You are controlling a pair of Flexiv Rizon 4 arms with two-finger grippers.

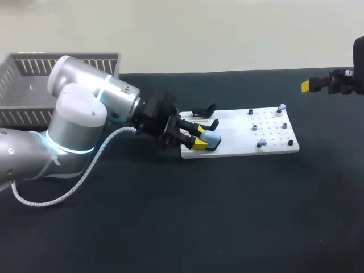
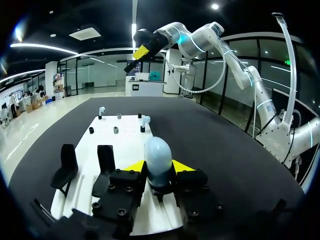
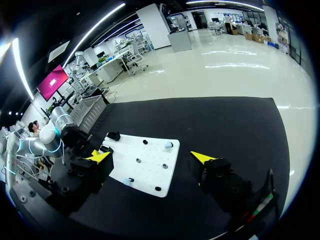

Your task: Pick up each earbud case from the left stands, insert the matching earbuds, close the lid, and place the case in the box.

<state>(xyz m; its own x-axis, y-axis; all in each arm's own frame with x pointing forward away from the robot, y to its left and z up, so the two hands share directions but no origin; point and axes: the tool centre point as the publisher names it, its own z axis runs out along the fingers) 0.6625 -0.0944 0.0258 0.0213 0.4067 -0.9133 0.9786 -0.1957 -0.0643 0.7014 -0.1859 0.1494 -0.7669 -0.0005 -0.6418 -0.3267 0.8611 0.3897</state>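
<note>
Since my left gripper is clamped on the smooth rounded pale-blue earbud case, I judge it may squirt free on lifting.

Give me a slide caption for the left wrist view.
Left jaws clamp a pale blue egg-shaped earbud case over a flat white board.

**Left gripper clamped, right gripper spread wide**

In the head view the left arm enters from the frame's left edge. Its elbow is bent and its wrist stretches toward the centre. The left gripper sits low, with its yellow tips pressed on both sides of a pale blue earbud case. The right arm barely shows at the upper right edge. Its gripper is held high, fingers wide apart.
</note>
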